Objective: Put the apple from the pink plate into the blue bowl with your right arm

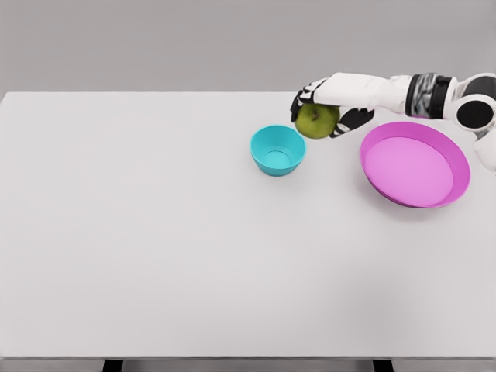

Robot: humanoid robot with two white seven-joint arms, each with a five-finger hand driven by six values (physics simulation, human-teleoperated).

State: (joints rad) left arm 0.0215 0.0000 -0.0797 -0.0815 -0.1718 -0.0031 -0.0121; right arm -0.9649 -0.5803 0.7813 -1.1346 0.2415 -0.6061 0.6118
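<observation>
1. Nearest the camera lies the front stretch of the white table (155, 271), whose front edge runs along the bottom of the head view with two dark supports showing beneath it.
2. Farther back, right of the middle, stands the blue bowl (277, 150), upright, its hollow holding nothing.
3. To the right of the bowl and apart from it sits the pink plate (415, 164), a shallow round dish, also holding nothing.
4. Behind the gap between bowl and plate, the apple (315, 121), green with a small stalk dimple on top, is in the grip of the right hand (322, 105).
5. That hand's arm comes in from the right edge, white with dark joints, reaching leftward above the back rim of the plate.
6. Its dark fingers (299, 99) are curled over the top and far side of the apple, and the thumb presses against the apple's right side, so the fruit is clasped firmly.
7. Apple and hand are just beside the bowl's back right rim, not above its hollow; whether the apple touches the table cannot be told.
</observation>
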